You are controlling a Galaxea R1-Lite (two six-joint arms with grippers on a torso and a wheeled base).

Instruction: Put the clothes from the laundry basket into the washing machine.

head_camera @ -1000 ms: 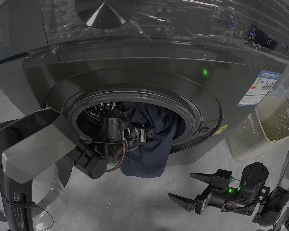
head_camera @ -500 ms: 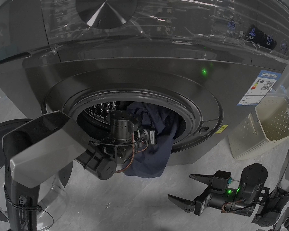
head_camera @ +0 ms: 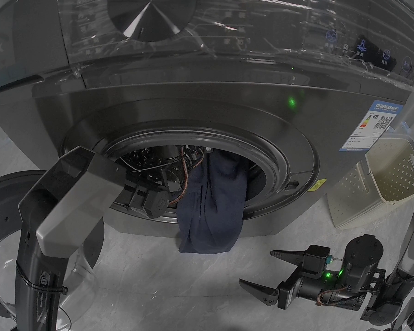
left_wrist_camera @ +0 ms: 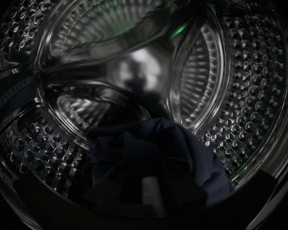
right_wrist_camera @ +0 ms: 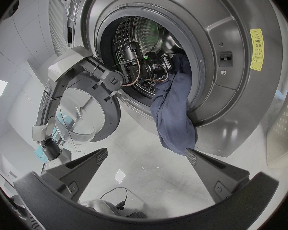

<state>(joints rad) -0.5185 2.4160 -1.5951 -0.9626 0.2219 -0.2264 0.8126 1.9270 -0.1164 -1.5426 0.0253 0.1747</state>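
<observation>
A dark blue garment [head_camera: 211, 203] hangs over the lower rim of the washing machine's round opening [head_camera: 280, 162], its lower end dangling outside toward the floor. My left arm reaches into the drum, and my left gripper [right_wrist_camera: 164, 66] holds the garment's upper end just inside the opening. In the left wrist view the bunched blue cloth [left_wrist_camera: 156, 150] lies in front of the perforated steel drum [left_wrist_camera: 256, 90]. My right gripper [head_camera: 257, 268] hovers open and empty low over the floor, in front of the machine and to its right.
The washer's glass door [head_camera: 0, 235] stands swung open at the left. A cream laundry basket [head_camera: 395, 171] leans tilted beside the machine at the right. Grey tiled floor [head_camera: 170, 286] lies between my right gripper and the machine.
My left arm has pushed deeper into the drum, pulling the garment's top up and inward so it hangs narrower and straighter. The right arm has stayed where it was.
</observation>
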